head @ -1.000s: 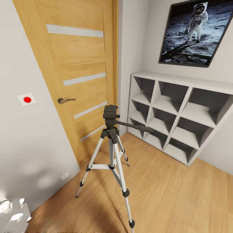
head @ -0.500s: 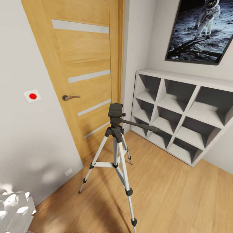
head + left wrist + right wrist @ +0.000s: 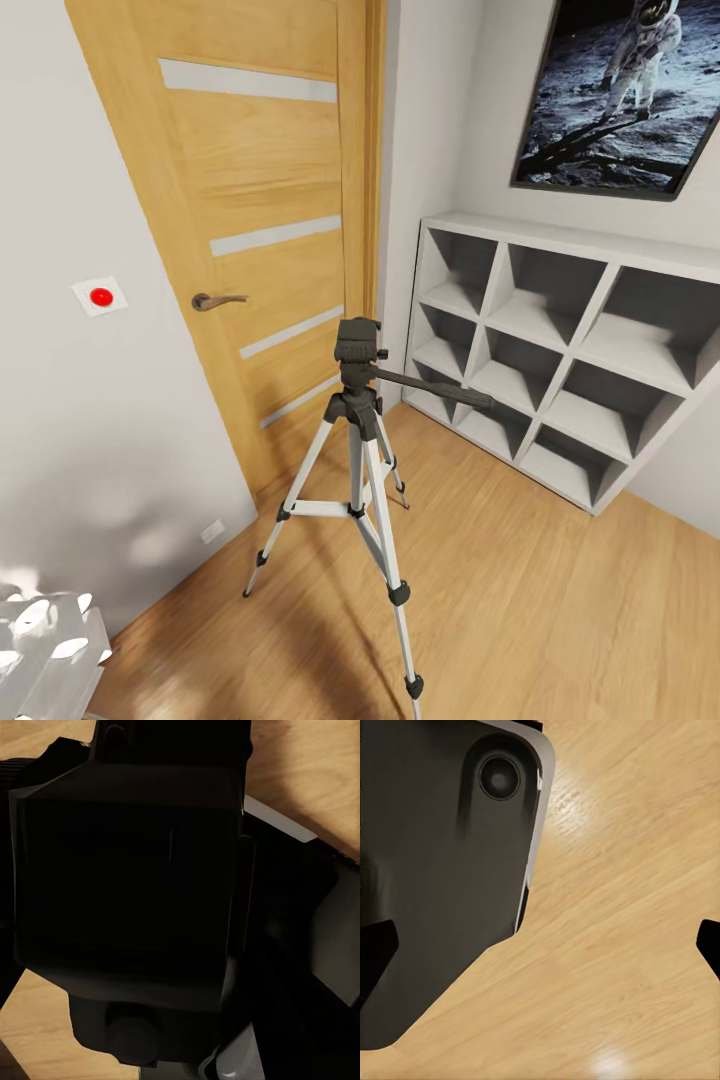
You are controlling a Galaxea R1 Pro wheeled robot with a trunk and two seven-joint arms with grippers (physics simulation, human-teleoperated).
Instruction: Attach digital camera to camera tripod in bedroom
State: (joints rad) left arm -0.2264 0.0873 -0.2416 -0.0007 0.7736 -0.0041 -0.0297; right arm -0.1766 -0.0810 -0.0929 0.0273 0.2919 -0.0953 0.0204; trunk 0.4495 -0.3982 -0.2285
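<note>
Head view: tripod (image 3: pixel 358 440) upright on the plank floor (image 3: pixel 560 590), three legs spread, black head bare with its handle pointing toward the white cube shelf (image 3: pixel 560 340); wooden door (image 3: pixel 250 220) behind it, astronaut picture (image 3: pixel 625 95) above the shelf, red button (image 3: pixel 100 296) on the wall; no readable writing anywhere. Left wrist view: dark, boxy black body (image 3: pixel 127 877) close against the lens over floorboards, finger state impossible to tell. Right wrist view: two black fingertips (image 3: pixel 709 945) at opposite edges, spread wide and holding nothing, above bare floor beside a dark robot part (image 3: pixel 442 870).
</note>
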